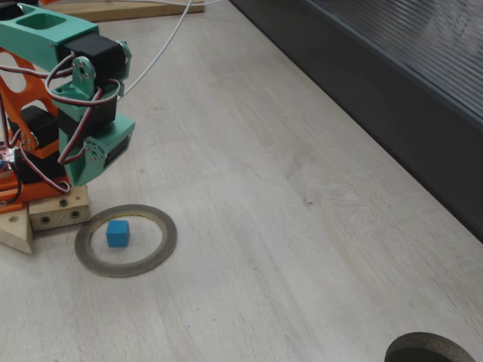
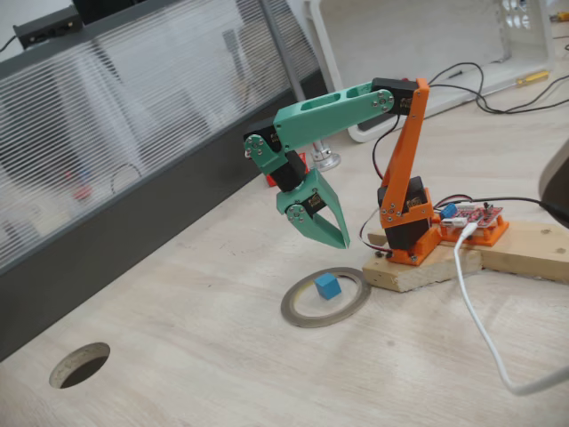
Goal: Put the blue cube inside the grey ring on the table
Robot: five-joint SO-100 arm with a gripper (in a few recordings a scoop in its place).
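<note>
Blue cube [image 1: 117, 233]: lay flat on the worktop inside the grey ring's opening, apart from the inner rim on all sides in both fixed views; touched by nothing.
Grey ring [image 1: 167, 242]: lay flat on the worktop just in front of the arm's wooden base block; held the cube and nothing else.
Task progress: judged complete as to placement, since the cube sat within the ring and stood free of the tool; nothing appeared left but for the arm to stay clear.
Tool [image 2: 332, 227]: green, hung above and behind the ring, tips pointing down, well clear of the cube; the two fingers came together at the tips with nothing between them, so narrow and empty.
Arm: green upper links on an orange lower link, bolted to the wooden base block [image 2: 418, 271].
Worktop [image 1: 302, 226]: pale wood-grain; a dark ribbed wall panel [image 1: 392, 90] ran along its far edge.
Round hole [image 2: 80, 365]: a dark-rimmed opening in the worktop, well apart from the ring; what it held could not be told.
White cable [image 2: 480, 329]: trailed across the worktop beside the base.
</note>
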